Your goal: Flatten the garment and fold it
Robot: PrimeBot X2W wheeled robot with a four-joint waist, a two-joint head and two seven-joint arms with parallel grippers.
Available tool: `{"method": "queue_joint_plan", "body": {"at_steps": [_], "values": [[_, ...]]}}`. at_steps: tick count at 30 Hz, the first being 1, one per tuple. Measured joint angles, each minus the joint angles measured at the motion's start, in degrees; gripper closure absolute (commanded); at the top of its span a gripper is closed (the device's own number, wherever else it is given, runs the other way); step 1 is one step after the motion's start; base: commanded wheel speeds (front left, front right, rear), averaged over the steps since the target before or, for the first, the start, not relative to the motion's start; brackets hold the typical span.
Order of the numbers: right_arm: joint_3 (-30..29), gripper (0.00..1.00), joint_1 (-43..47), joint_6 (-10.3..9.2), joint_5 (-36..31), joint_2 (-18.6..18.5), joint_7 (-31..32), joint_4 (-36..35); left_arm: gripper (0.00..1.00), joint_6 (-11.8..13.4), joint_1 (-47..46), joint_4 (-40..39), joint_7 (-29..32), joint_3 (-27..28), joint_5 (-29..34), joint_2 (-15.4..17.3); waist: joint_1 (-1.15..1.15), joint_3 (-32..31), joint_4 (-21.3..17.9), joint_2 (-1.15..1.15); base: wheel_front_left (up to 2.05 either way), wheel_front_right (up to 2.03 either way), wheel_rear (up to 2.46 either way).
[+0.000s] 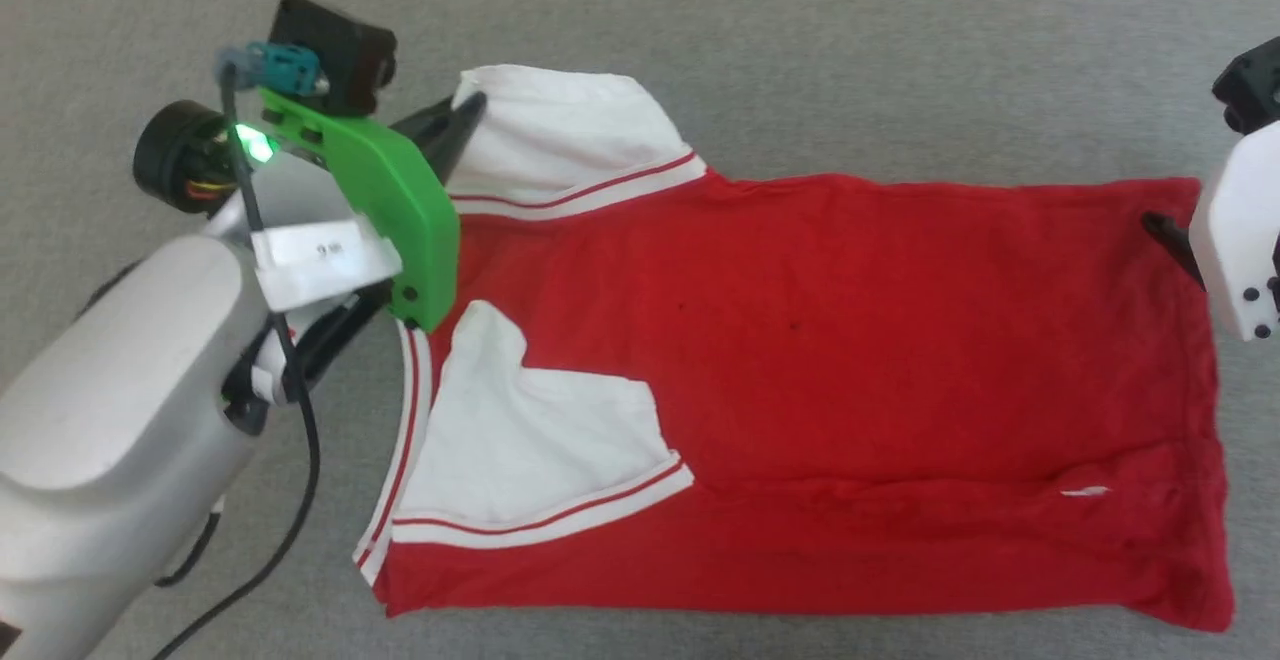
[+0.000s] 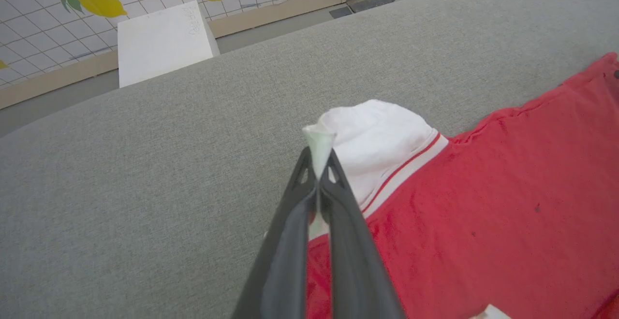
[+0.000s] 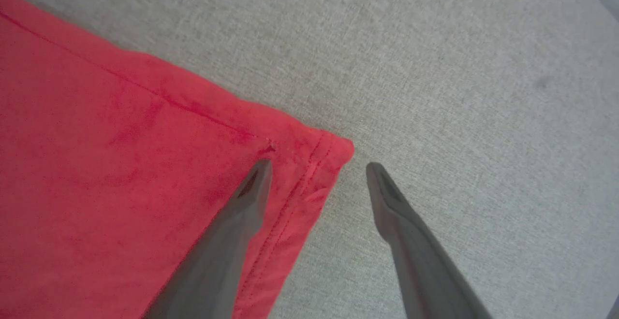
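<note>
The garment (image 1: 800, 340) is soft, matt, faintly fuzzy cloth. The surface (image 1: 800, 40) is matt grey woven fabric, slightly rough. The left gripper (image 2: 319, 159) and right gripper (image 3: 314, 169) have smooth, matt dark plastic fingers (image 3: 406, 241). The green bracket (image 1: 400, 190) is smooth plastic, and the pale forearm (image 1: 110, 390) has a soft sheen.

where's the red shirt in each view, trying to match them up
Head view: garment across the centre, sleeves left, hem right.
Left wrist view: right side; left gripper pinches its white sleeve.
Right wrist view: left half; hem corner between the open fingers of the right gripper.
Shared landmark: grey cloth surface.
</note>
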Motion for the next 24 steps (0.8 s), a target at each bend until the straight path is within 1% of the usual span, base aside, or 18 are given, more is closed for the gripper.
{"method": "queue_joint_plan", "body": {"at_steps": [4,10,11,18,24], "values": [[3.97,0.0,-1.77,0.0,0.03,-1.85,0.24,1.82,1.0,1.02,1.34,-2.25,-0.47,-0.34,0.22,0.0,0.0,1.5,1.57,0.0,0.0,0.0,0.0],[6.67,0.0,-3.85,0.01,1.44,-3.71,-0.11,3.08,1.0,1.9,1.97,-3.8,-0.47,-0.73,0.27,-0.08,0.0,3.23,3.31,0.0,0.0,0.0,0.0],[7.14,1.0,-4.27,0.01,2.48,-3.97,-0.33,3.26,1.0,1.94,2.22,-3.98,-0.47,-0.85,0.27,-0.1,0.0,3.53,3.65,0.0,0.0,0.0,0.0],[9.15,1.0,-4.36,-0.01,4.39,-3.23,-4.83,5.42,1.0,2.74,3.91,-2.09,-1.29,-0.92,0.23,-0.27,0.0,1.67,3.81,0.0,0.0,0.0,0.0],[8.57,1.0,-2.04,-0.01,8.5,-0.85,-10.72,7.98,1.0,3.59,6.69,-0.69,-2.3,-0.68,-0.93,-0.74,0.0,-2.12,3.1,0.0,0.0,0.0,0.0]]}}
